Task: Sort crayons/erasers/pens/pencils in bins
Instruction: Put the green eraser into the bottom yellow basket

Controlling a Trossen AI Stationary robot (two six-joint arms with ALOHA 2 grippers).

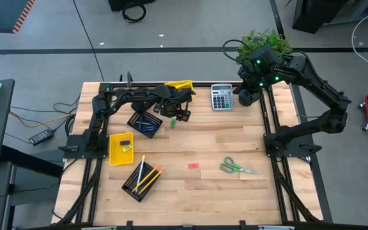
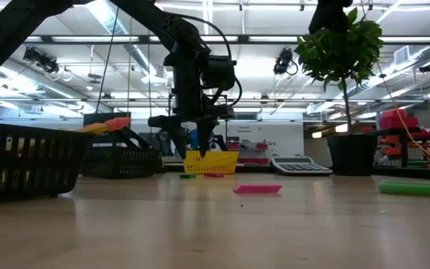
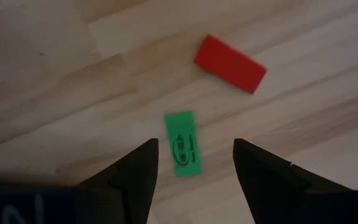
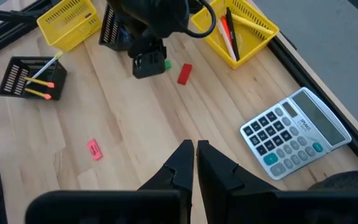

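Nearest the front edge in the high view we note a black mesh bin holding the pencils, yellow and orange, lying lengthwise. To its right a pink eraser lies alone on the table, and beyond that the green-handled scissors.

Next back, on the left, a yellow bin holds a few small pieces, one dark and one yellow; we cannot tell more. Behind it sits a second black mesh bin with short bluish sticks, which we take for crayons.

Just right of that bin the left gripper hangs over bare wood. Its fingers stand wide apart and hold nothing. Between them, on the wood, lies a green eraser; a red eraser lies near it, apart.

At the far edge we see the second yellow bin, containing pens in red and black. The grey calculator sits to its right. The right gripper waits by the far right corner near a potted plant, fingers closed together on nothing.
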